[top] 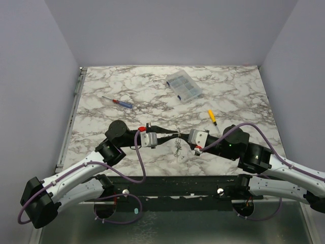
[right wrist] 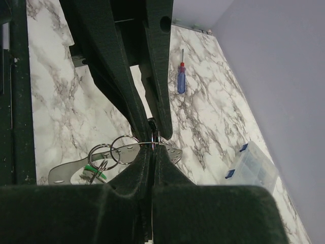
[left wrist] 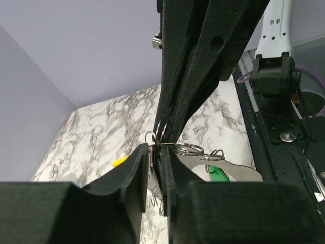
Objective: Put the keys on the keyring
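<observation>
My two grippers meet tip to tip above the front middle of the marble table. A loose cluster of silvery keys and wire rings dangles just below their tips. The left gripper is nearly closed on a thin strip of metal that looks like a key edge. The right gripper is shut on a thin wire loop of the keyring. More rings and a flat silvery piece with a green part hang beside the fingers.
A blue-and-red screwdriver lies at the left back. A yellow-handled screwdriver lies right of centre. A clear plastic parts box sits further back. The black base rail runs along the near edge.
</observation>
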Available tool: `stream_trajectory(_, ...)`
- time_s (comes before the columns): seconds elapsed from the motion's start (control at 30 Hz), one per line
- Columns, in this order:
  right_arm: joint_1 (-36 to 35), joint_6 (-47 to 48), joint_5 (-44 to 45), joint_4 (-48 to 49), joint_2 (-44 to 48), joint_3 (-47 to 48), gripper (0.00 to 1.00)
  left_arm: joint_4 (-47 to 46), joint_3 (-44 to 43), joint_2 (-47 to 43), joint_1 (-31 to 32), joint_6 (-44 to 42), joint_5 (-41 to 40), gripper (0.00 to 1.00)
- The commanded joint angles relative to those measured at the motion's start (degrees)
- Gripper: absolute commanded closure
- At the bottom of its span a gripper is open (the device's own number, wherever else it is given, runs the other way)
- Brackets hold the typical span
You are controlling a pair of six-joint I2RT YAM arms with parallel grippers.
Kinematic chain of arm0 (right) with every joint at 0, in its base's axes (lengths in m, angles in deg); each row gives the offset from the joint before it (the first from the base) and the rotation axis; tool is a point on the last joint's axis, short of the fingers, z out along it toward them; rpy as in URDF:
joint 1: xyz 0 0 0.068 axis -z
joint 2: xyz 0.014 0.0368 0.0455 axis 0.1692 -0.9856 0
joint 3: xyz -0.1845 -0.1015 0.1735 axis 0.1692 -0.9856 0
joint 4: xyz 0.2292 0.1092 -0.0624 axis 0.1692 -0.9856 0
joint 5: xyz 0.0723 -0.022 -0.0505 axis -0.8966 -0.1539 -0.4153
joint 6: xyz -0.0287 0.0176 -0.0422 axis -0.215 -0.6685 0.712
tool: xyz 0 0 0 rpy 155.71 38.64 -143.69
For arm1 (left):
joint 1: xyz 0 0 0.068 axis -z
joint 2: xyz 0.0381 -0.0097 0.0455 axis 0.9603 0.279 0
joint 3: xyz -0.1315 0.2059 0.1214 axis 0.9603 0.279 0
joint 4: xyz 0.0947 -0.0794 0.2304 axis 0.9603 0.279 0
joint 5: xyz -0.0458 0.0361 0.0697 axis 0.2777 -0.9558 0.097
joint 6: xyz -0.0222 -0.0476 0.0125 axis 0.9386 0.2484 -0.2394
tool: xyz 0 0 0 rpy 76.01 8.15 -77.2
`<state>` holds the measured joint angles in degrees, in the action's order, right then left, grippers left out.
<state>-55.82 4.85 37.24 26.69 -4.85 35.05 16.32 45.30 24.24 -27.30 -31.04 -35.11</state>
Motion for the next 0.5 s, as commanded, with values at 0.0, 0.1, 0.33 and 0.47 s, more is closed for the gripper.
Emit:
stream_trajectory(0.0, -0.3, 0.29, -0.75, 3.38, -0.73, -0.06, 0.99, -1.89, -1.18, 0.59, 0.62, 0.56, 4.72, 0.86)
stream_trajectory(0.1, -0.31, 0.2, -0.83, 3.46, -1.07, 0.0, 0.99, -1.89, -1.12, 0.51, 0.74, 0.06, 5.2, 1.0)
stream_trajectory(0.33, -0.31, 0.2, 0.21, 2.99, -1.02, 0.11, 0.99, 0.13, -1.78, -0.29, 0.7, -0.84, -0.35, 1.0)
stream_trajectory(0.47, -0.27, 0.07, 0.82, 2.04, -0.77, 0.29, 0.93, 2.37, -2.84, -0.37, 0.65, -1.82, -3.39, 1.0)
